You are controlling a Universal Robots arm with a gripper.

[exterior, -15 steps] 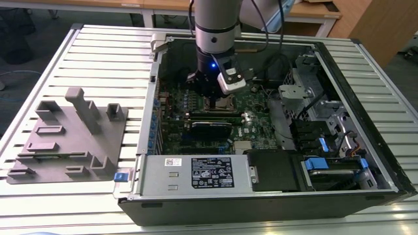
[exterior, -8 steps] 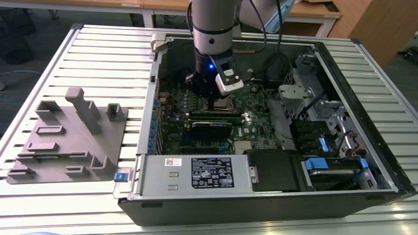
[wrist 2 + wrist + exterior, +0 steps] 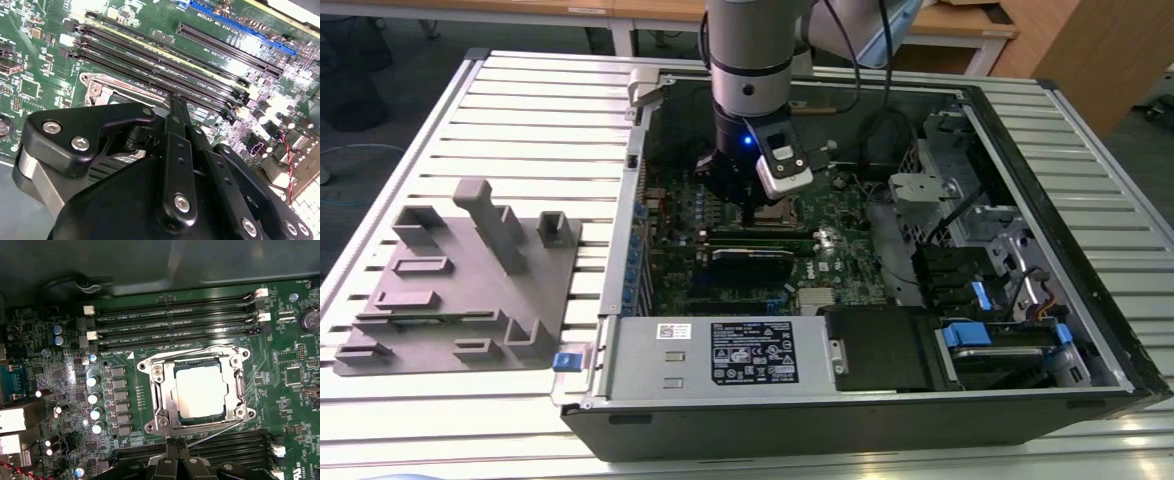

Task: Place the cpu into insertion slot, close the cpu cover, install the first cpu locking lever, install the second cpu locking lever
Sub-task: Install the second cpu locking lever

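Cpu: the cpu [image 3: 199, 391] lies flat in the slot [image 3: 235, 390], matte silvery-grey top showing through the frame's opening; it looks seated.
Cover: the cover [image 3: 162, 390], a thin bright steel frame with a cut-out centre, lies down over the chip's edges, which I judge is to press it evenly.
Levers: thin bent wire levers [image 3: 210, 351] run along the frame's sides; whether both are hooked I cannot tell.
Gripper: the gripper [image 3: 176, 456], black jointed metal with silver screws, hangs just beside the socket's edge nearest the memory slots [image 3: 175, 315]; fingers together, pinched to a narrow tip, holding nothing.
Board: green, glossy, studded with cylindrical capacitors [image 3: 93, 398], inside the steel case [image 3: 854, 410].
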